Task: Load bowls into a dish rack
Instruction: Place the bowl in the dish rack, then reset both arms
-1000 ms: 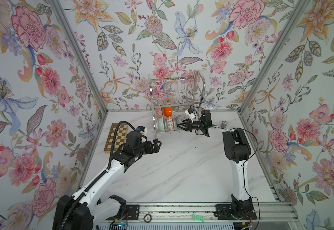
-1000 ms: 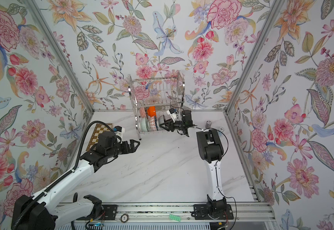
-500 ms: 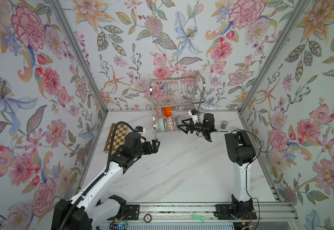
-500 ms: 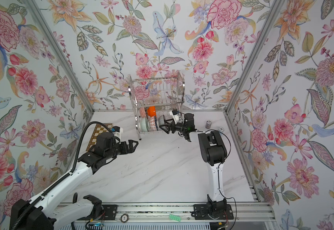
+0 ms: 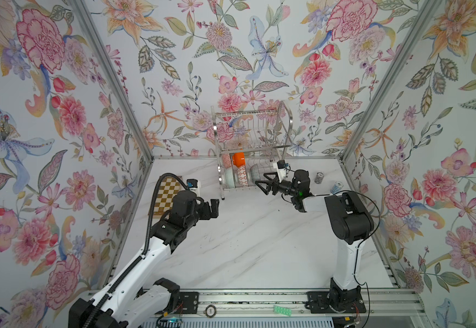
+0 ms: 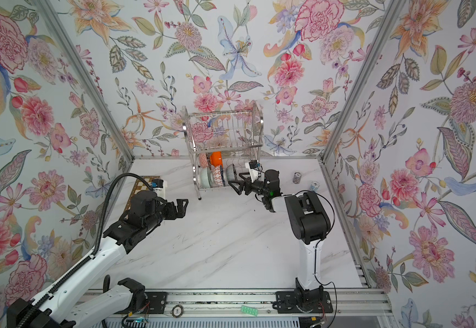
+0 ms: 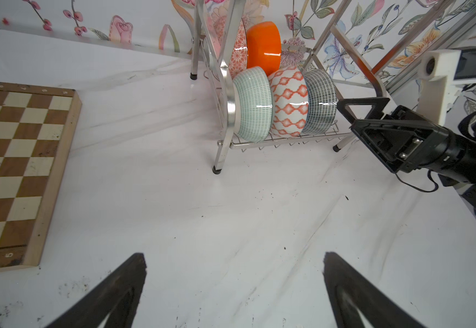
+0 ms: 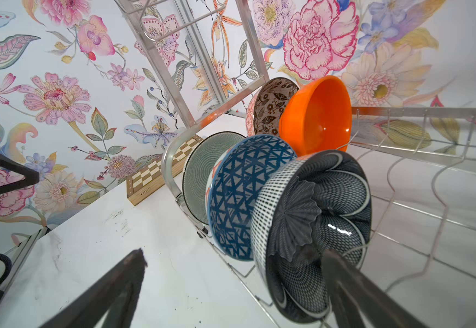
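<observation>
Right wrist view: the dark navy bowl (image 8: 316, 227) stands on edge, last in the row on the lower shelf of the dish rack (image 8: 171, 162), its mouth facing the right gripper (image 5: 263, 186), which sits just beside its rim. Those jaws gape wide, holding nothing; the arm (image 5: 313, 203) reaches level toward the rack. The left gripper (image 5: 213, 208), wide and empty too, hovers well apart.

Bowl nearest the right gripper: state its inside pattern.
The dark navy bowl has petal shapes in fine white mesh; clearest in the right wrist view.
</observation>
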Controlling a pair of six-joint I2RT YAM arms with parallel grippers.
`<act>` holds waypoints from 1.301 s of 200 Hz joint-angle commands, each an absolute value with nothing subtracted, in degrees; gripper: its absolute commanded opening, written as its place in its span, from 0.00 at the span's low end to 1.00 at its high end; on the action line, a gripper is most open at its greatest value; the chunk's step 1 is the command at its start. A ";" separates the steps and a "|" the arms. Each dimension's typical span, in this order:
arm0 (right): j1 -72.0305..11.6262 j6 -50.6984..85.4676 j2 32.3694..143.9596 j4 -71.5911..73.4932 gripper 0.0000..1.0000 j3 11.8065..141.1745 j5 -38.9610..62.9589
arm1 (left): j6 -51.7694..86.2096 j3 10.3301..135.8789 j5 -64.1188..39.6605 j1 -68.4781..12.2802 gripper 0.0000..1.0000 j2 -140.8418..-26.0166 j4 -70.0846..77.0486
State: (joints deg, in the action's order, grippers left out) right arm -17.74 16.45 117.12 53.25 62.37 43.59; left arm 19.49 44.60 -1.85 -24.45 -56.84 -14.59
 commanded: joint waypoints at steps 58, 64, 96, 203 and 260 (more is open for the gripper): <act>-20.06 18.72 113.97 59.71 0.99 57.12 31.04 | 17.76 42.76 5.86 -25.05 0.99 -56.16 -14.42; -20.19 18.76 113.60 60.77 0.99 56.31 30.06 | 17.84 42.43 6.10 -25.05 0.99 -55.92 -14.07; -21.55 17.56 111.74 64.46 0.99 52.21 24.90 | 17.45 41.58 7.54 -25.05 0.99 -55.13 -12.65; -26.57 1.46 83.61 40.73 0.99 38.03 -11.75 | 8.19 35.07 18.80 -24.98 0.99 -49.65 -0.29; -24.17 -1.72 62.58 23.28 0.98 31.89 -23.42 | 5.34 29.44 24.25 -22.67 0.99 -49.44 7.06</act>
State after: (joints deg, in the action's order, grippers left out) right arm -25.30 0.89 68.93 32.49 35.79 -15.75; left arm 7.97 33.21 19.70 -24.32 -50.24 1.91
